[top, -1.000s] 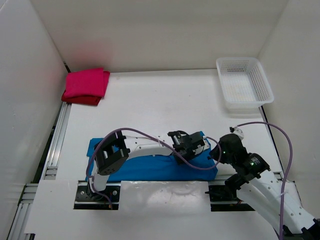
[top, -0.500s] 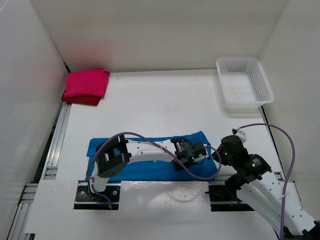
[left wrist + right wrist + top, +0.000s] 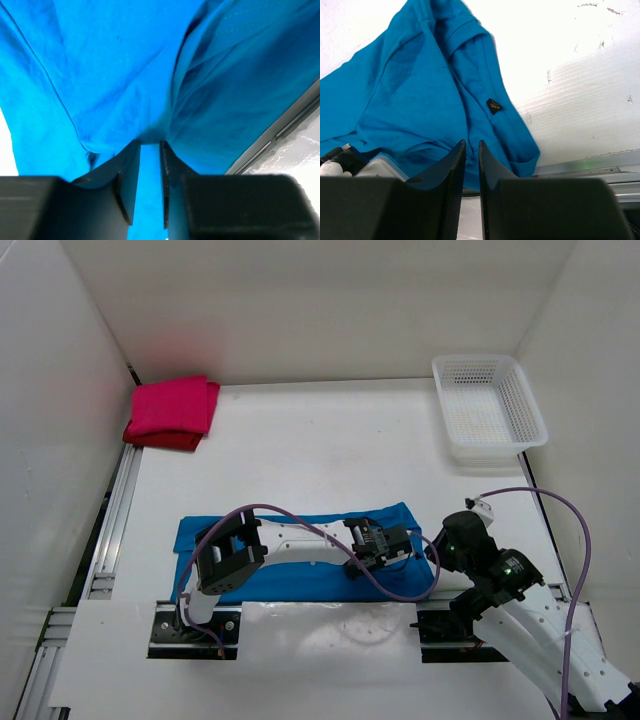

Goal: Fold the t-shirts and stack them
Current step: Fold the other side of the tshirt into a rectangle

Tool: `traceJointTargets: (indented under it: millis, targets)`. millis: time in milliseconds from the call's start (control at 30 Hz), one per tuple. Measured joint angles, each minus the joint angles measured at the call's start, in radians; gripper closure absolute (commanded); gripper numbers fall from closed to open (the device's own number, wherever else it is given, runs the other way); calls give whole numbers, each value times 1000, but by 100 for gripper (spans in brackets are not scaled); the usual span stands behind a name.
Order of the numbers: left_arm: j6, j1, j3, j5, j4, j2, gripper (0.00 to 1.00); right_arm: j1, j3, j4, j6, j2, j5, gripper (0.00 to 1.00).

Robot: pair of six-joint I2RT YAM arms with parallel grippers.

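The bright blue t-shirt lies spread along the table's near edge. My left gripper presses into its right part, jaws narrowed, with cloth folds gathering at the tips. My right gripper hangs just off the shirt's right edge, its jaws nearly together with nothing between them. At the back left, the magenta-pink t-shirt sits folded on the dark red t-shirt.
A white mesh basket stands at the back right. White walls close in three sides. A metal rail runs along the left, and a metal edge borders the table's near side. Purple cables loop over both arms.
The shirt's right part lies much as it did before. My left gripper's jaws widened, then narrowed on the cloth. The right gripper drew slightly to the right.
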Motion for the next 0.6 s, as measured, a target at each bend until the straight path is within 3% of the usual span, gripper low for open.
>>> traceJointTargets:
  millis: [133,333,367,400,433,533,600]
  targets:
    - [1,0,-2,-2,-6,0,89,0,0,0,0,0,0,79]
    - [1,10,-2,2,-10,0,89,0,0,0,0,0,0,79]
    - [1,13,-2,3,-10,0,87,0,0,1,0,0,0,79]
    - [1,15,-2,5,-10,0,75,0,0,1,0,0,0,79]
    - [2,19,-2,8,-11,0,71,0,0,1,0,0,0,79]
    - [2,23,-2,26,-18,0,61,0,0,1,0,0,-1,79]
    - [1,24,-1,29,-18,0,61,0,0,1,0,0,-1,79]
